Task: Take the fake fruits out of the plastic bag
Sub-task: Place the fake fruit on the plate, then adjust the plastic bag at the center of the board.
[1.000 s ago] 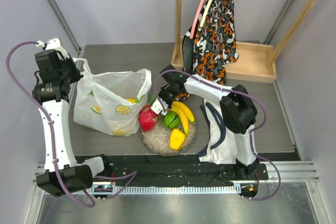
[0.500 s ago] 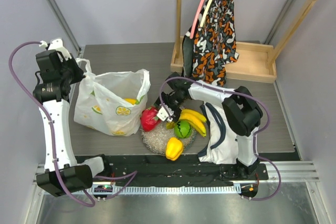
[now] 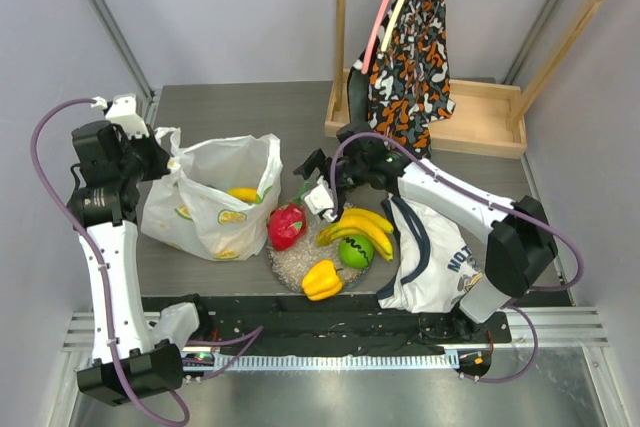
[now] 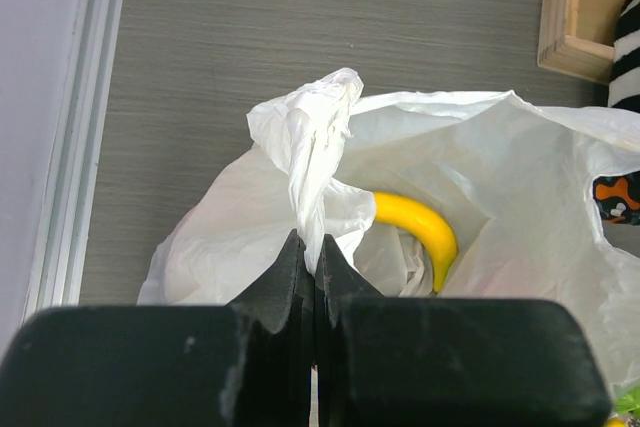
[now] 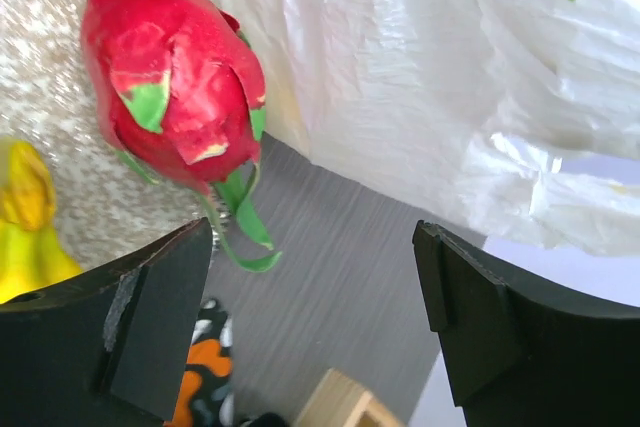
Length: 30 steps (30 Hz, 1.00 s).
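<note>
The plastic bag (image 3: pixel 215 202) stands open at the left of the table, with a yellow fruit (image 3: pixel 243 193) inside it. My left gripper (image 3: pixel 166 160) is shut on the bag's twisted handle (image 4: pixel 312 147) and holds it up; the curved yellow fruit (image 4: pixel 418 229) lies below in the bag. My right gripper (image 3: pixel 316 190) hangs open and empty between the bag and the plate (image 3: pixel 296 263). In the right wrist view the right gripper (image 5: pixel 310 247) is just beyond the red fruit (image 5: pixel 175 97) and beside the bag (image 5: pixel 430 67). On the plate lie the red fruit (image 3: pixel 287 225), bananas (image 3: pixel 358 227), a green ball (image 3: pixel 352 251) and a yellow pepper (image 3: pixel 322 279).
An orange-black patterned cloth bag (image 3: pixel 410 42) hangs from a wooden rack over a wooden tray (image 3: pixel 475 122) at the back right. A white jersey with navy trim (image 3: pixel 435 257) lies under the right arm, right of the plate.
My right gripper opened and rose. The ball rolled right on the plate and the pepper shifted. The left gripper kept its hold on the handle.
</note>
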Available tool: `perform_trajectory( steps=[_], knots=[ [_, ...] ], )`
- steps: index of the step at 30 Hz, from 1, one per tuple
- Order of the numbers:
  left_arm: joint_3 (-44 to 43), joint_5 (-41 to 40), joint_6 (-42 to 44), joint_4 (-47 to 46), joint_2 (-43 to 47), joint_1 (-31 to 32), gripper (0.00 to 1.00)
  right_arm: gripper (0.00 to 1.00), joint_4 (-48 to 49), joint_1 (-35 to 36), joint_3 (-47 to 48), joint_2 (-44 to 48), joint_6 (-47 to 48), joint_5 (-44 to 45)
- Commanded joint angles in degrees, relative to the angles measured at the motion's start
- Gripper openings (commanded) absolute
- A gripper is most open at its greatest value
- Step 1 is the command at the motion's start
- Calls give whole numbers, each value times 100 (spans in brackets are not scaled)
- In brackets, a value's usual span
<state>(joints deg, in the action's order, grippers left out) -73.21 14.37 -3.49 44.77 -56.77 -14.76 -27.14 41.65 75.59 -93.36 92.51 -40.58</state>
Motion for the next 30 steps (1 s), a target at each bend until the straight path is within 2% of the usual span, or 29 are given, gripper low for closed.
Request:
perform_trajectory(
  steps=[1,5,8,10,12,13,14,15,17,22,25,30],
  knots=[
    [-53,268,94,-83,0,-44,0,88,209,-43,-395,624,-1356,215],
    [-88,338,85,-83,-27,-44,0,83,-239,-113,-940,1311,-1918,479],
    [-175,504,312,136,-62,-44,0,80,-206,-113,-828,1706,-2586,472],
    [-333,942,725,748,-97,-44,0,77,363,-113,-268,1725,-4374,463],
    [-483,1137,1322,1216,-71,-44,0,72,1418,-104,225,1568,-5919,376],
    [-475,1234,1507,1601,77,-44,0,67,1761,-96,715,1427,-6277,340],
    [-414,1243,1700,1753,174,-44,0,66,2347,-17,955,1122,-6550,331],
    [-361,1235,1937,1867,271,-44,0,64,2527,44,1184,892,-6796,322],
    [-247,1235,2115,2087,588,-44,0,63,2669,307,1861,270,-6738,314],
    [-185,1086,2282,2421,905,-44,0,61,3162,897,2258,-629,-6413,51],
    [-211,980,2282,2676,1089,-44,0,59,2803,1257,2119,-1034,-6035,-239],
    [-115,507,2361,2896,1554,-44,0,51,1450,1513,1670,-1430,-5332,-135]
  ],
)
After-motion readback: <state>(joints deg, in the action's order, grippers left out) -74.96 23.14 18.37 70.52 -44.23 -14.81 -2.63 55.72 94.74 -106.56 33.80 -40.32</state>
